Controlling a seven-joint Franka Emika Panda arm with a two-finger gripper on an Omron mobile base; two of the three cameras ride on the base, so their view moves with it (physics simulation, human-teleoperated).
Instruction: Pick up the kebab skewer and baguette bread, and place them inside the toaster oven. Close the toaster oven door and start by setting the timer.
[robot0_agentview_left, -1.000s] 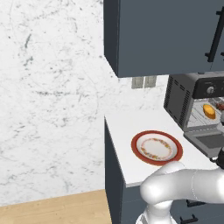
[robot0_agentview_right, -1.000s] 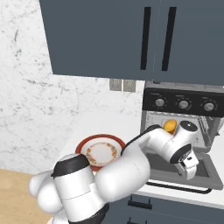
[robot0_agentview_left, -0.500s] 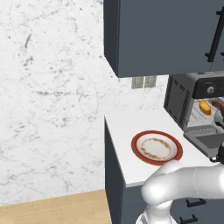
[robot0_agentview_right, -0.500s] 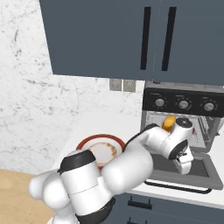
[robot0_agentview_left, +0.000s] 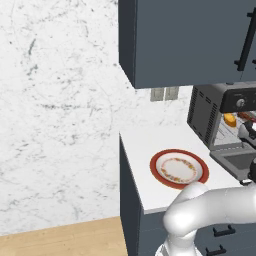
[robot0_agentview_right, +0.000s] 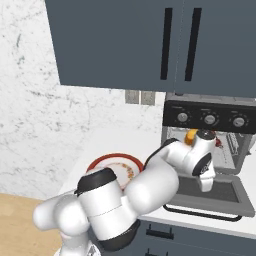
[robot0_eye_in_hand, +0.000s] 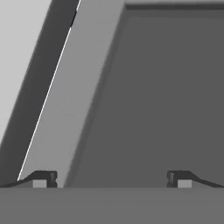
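Note:
The toaster oven (robot0_agentview_right: 207, 119) stands on the counter with the toaster oven door (robot0_agentview_right: 226, 194) dropped open flat. On the rack inside lies the golden baguette bread (robot0_agentview_left: 229, 119), which also peeks out behind my hand (robot0_agentview_right: 191, 136). Beside it shows a dark red bit of the kebab skewer (robot0_agentview_left: 245, 116). My gripper (robot0_agentview_right: 206, 184) points down over the open door, open and holding nothing. In the hand view the gripper (robot0_eye_in_hand: 111, 180) faces the door's dark window (robot0_eye_in_hand: 166, 96), its grey frame (robot0_eye_in_hand: 70, 105) and the black bar handle (robot0_eye_in_hand: 39, 83) close up.
A red-rimmed plate (robot0_agentview_left: 179, 169) (robot0_agentview_right: 112, 167) sits bare on the white counter left of the oven. Dark wall cabinets (robot0_agentview_right: 150, 45) hang right above the oven. The counter ends at its left edge (robot0_agentview_left: 131, 170) beside a marble wall.
My hand has lifted and swung in front of the oven mouth and now points down at the door. The baguette has shifted a little to the left on the rack. The jaws stayed open.

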